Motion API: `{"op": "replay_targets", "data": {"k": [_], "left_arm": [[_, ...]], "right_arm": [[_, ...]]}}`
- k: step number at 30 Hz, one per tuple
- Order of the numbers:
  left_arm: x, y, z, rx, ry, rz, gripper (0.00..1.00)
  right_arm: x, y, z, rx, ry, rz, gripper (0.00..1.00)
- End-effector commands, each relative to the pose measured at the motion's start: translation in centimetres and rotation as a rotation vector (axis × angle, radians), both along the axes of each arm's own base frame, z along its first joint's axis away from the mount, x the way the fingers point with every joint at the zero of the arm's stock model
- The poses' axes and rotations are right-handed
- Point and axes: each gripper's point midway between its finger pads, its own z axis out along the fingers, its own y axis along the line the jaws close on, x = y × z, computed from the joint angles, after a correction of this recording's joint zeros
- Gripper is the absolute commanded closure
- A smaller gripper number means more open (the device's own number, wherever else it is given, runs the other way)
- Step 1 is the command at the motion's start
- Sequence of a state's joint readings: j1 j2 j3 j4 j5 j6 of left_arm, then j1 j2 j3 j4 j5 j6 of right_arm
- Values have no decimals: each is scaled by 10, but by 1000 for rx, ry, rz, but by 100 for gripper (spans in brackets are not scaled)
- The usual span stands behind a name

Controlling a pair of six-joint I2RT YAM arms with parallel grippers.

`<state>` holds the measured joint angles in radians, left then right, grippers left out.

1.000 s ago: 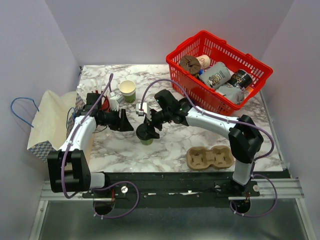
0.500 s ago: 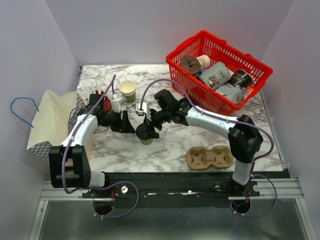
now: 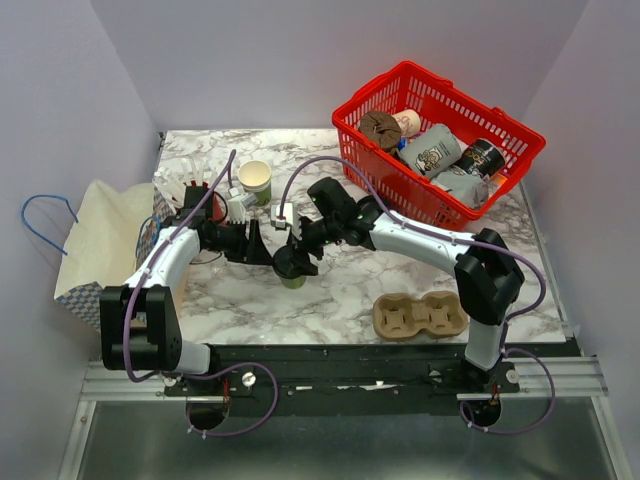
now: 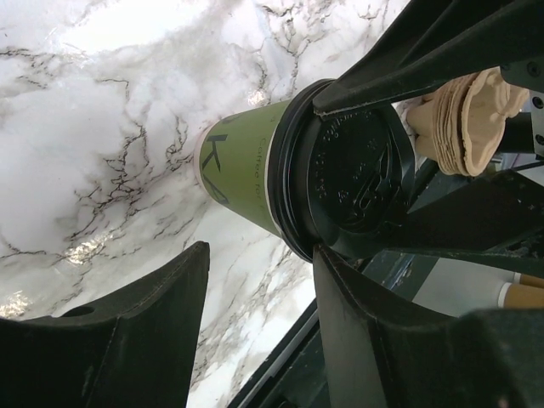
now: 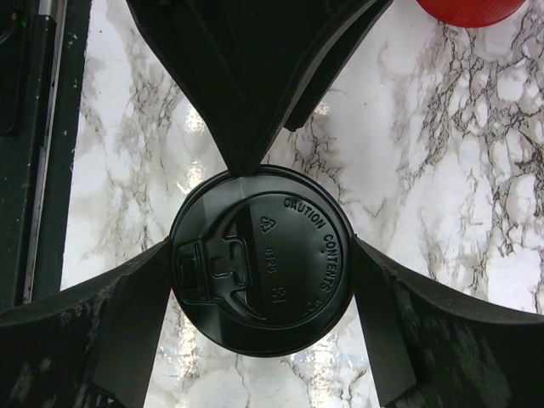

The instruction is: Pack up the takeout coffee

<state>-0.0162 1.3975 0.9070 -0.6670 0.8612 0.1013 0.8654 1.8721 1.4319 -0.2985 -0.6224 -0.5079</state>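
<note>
Nearest you, a tan moulded-pulp two-cup carrier point(image 3: 420, 316) lies on the white marble counter point(image 3: 350, 290). Behind it, at mid-counter, stands the takeout coffee point(image 4: 242, 174), a small olive-green paper cup with a round black plastic lid. Your right pincer point(image 5: 262, 259) pinches that lid from both sides. Your left pincer point(image 4: 262, 253) is spread, with one finger at the lid's rim. Farther back you see an open, lidless paper cup point(image 3: 255, 178) and, at far right, a red plastic basket point(image 3: 400, 175) holding packaged goods.

Bright overhead light, white glare on the marble table point(image 4: 85, 110), soft shadows.
</note>
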Motion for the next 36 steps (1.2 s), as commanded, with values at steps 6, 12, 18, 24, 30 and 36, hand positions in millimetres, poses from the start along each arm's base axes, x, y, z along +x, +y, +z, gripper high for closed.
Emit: {"op": "replay_targets", "data": {"k": [6,12,18,24,30,36], "left_arm": [[0,14,-39,196,125,34,41],[-2,21,-53,262,172,47,42],[6,22,-44,267,129,57,43],[14,11,-18,192,-6,40,43],[12,18,-36,250,70,86,43],[17,32,-52,349,126,113,43]], "right_arm": [[7,-4,-31,-82,7,-45,11],[11,-9,-40,-107,-18,-64,11],[10,-19,-60,-134,-66,-53,13],[10,-32,-80,-177,-164,-28,13],[7,-37,-95,-217,-138,-31,14],[-3,-41,-104,-247,-72,-26,14]]}}
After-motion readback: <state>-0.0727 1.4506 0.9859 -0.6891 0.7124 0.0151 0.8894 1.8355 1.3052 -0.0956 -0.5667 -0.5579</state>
